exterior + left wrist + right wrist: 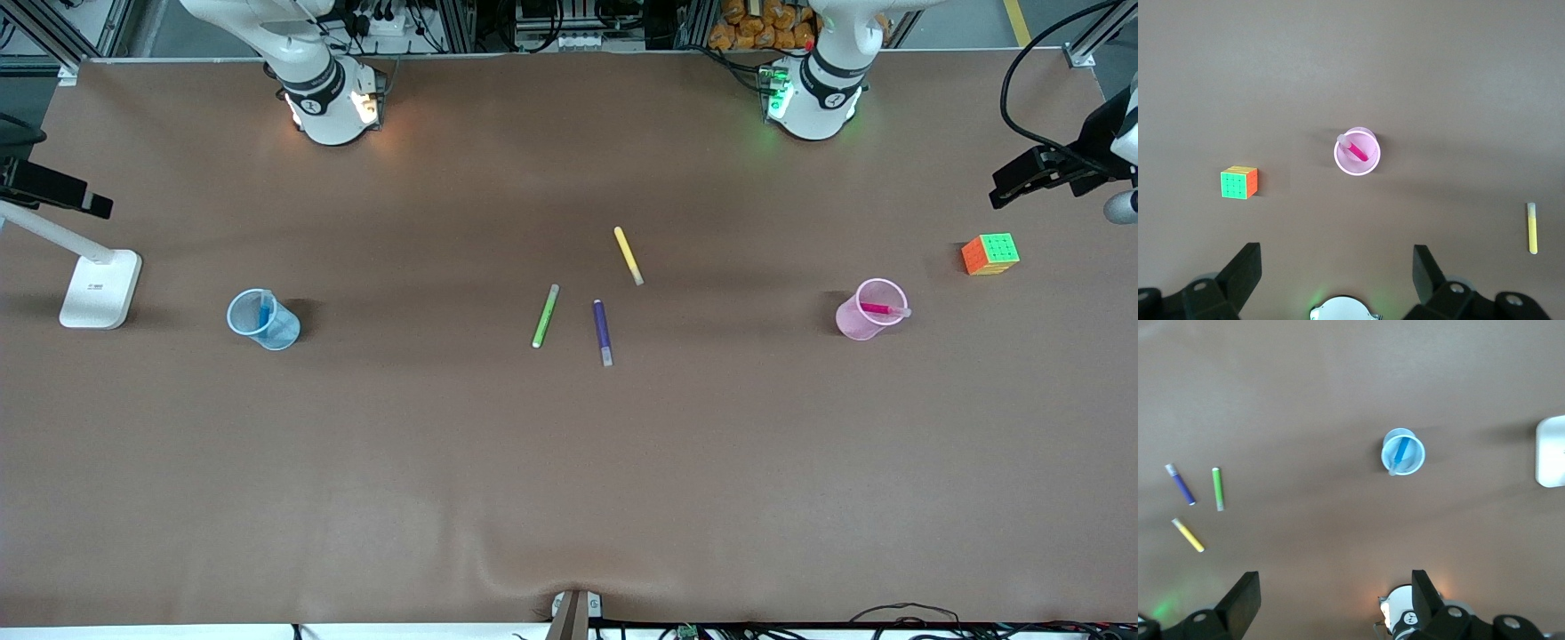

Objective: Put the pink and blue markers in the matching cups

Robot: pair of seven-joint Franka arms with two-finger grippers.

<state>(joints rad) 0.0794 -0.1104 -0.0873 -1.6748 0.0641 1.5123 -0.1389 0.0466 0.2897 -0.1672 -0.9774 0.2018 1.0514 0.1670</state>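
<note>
The pale pink cup (852, 322) stands toward the left arm's end of the table. The pink marker (882, 309) leans inside it, its pale end over the rim. Toward the right arm's end, the pale blue cup (283, 334) holds the blue marker (265, 311). My left gripper (1336, 270) hangs open and empty high over the table, with the pink cup (1373, 161) and pink marker (1355, 149) far below. My right gripper (1331, 595) is likewise open and empty, high above the blue cup (1421, 457) and blue marker (1401, 453). Both hands partly show in the front view.
A lime green pen (545, 316), a dark purple pen (603, 332) and a yellow pen (628, 255) lie mid-table. A colour cube (989, 254) sits beside the pink cup. A white lamp base (100, 289) stands past the blue cup at the table's end.
</note>
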